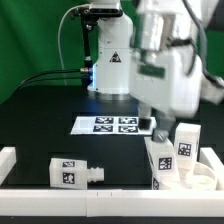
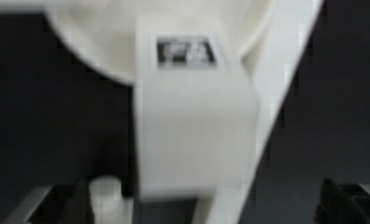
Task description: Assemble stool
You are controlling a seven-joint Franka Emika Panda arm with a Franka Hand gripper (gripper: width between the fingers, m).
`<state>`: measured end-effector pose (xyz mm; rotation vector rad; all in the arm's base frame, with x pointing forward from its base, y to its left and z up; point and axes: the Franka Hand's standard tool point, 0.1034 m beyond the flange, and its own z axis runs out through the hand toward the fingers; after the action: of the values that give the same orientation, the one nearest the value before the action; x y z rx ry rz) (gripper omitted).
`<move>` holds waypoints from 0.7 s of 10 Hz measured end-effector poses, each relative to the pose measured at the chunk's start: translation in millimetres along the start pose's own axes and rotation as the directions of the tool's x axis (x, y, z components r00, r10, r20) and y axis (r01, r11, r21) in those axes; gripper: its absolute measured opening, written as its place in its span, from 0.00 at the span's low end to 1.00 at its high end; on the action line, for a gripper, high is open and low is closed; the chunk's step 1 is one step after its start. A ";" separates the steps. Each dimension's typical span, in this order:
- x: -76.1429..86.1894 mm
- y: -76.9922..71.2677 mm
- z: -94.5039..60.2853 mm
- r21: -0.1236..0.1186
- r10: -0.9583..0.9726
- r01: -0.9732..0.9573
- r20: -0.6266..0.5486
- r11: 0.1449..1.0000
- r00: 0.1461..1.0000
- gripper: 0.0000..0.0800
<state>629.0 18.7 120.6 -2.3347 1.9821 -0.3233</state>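
Observation:
The round white seat (image 1: 196,178) lies at the exterior view's lower right, by the rails. Two white legs stand on it, one nearer (image 1: 160,155) and one behind (image 1: 187,140), both tagged. A third leg (image 1: 75,172) lies flat on the table to the exterior view's left. My gripper (image 1: 155,124) hangs just above the nearer standing leg. The wrist view is blurred. It shows the seat (image 2: 111,40), and a tagged leg (image 2: 200,130) running from it down between my fingers. My gripper (image 2: 200,208) is open, and each dark finger (image 2: 50,206) stands clear of the leg.
The marker board (image 1: 113,124) lies on the black table behind the parts. White border rails run along the front (image 1: 100,196), the exterior view's left (image 1: 8,160) and right (image 1: 212,158). The robot base (image 1: 110,60) stands at the back.

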 end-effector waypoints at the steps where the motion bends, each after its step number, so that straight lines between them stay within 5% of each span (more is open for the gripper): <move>1: 1.8 0.5 -0.6 0.001 0.007 -0.007 0.000 1.000 1.000 0.81; 4: 0.3 1.0 1.5 -0.002 -0.017 0.017 -0.001 1.000 1.000 0.81; 6: 30.6 11.2 7.8 0.052 -0.046 0.047 -0.010 0.998 0.999 0.81; 7: 44.6 21.4 13.9 0.046 -0.093 0.093 -0.015 0.995 0.996 0.81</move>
<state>617.8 -29.9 108.4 -2.4065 1.8541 -0.3856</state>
